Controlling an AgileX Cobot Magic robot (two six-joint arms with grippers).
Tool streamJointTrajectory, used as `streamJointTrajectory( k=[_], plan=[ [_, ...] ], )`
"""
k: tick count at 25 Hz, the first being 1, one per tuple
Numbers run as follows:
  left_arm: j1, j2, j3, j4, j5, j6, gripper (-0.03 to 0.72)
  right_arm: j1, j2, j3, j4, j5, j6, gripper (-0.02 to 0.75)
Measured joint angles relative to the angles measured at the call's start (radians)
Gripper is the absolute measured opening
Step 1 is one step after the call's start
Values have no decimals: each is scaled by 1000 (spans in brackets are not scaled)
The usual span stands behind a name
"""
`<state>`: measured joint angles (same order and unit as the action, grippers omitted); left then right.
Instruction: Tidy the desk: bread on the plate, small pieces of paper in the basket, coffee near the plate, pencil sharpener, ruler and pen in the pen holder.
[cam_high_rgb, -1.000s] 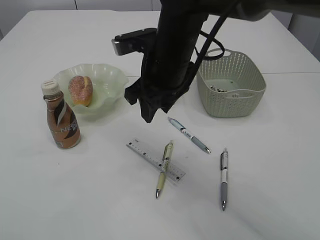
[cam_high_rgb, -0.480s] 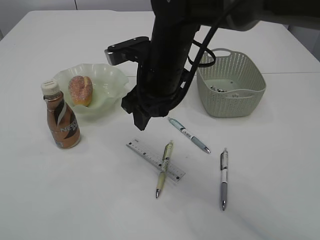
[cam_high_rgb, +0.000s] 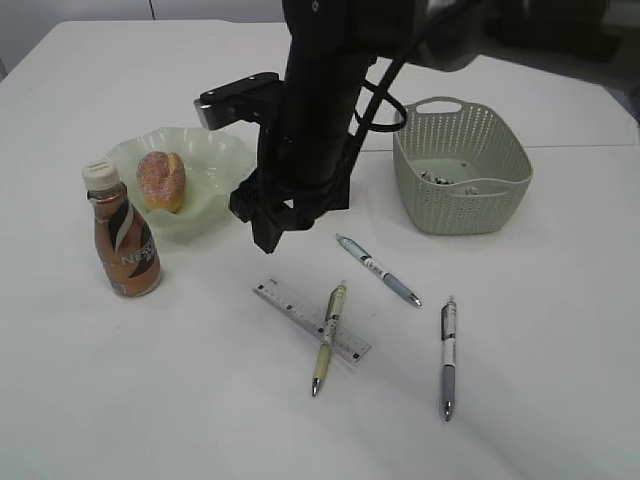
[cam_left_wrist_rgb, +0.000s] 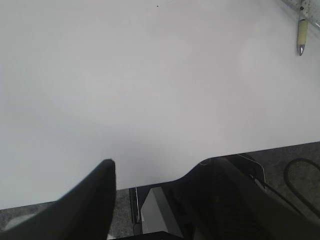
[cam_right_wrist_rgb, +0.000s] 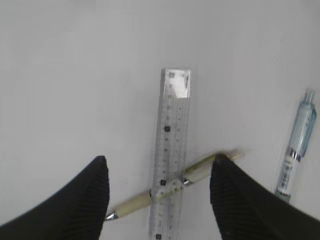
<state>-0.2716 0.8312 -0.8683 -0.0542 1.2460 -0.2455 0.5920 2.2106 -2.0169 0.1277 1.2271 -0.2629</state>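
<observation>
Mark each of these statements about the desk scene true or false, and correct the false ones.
1. The bread lies in the plate. True.
2. The ruler rests on top of a pen. False: the yellowish pen lies across the ruler.
3. The right claw is open above the ruler. True.
4. The coffee lies on its side. False: it stands upright beside the plate.
5. Three pens lie on the desk. True.
6. The basket is overturned. False: it stands upright.
</observation>
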Motion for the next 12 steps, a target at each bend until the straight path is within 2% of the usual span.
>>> streamJointTrajectory(
  k=[4, 12],
  plan=[
    [0, 0, 0, 0, 0, 0, 445, 0, 62, -71, 3, 0, 10, 500],
    [0, 0, 0, 0, 0, 0, 445, 0, 125, -75, -10, 0, 27, 500]
  ],
)
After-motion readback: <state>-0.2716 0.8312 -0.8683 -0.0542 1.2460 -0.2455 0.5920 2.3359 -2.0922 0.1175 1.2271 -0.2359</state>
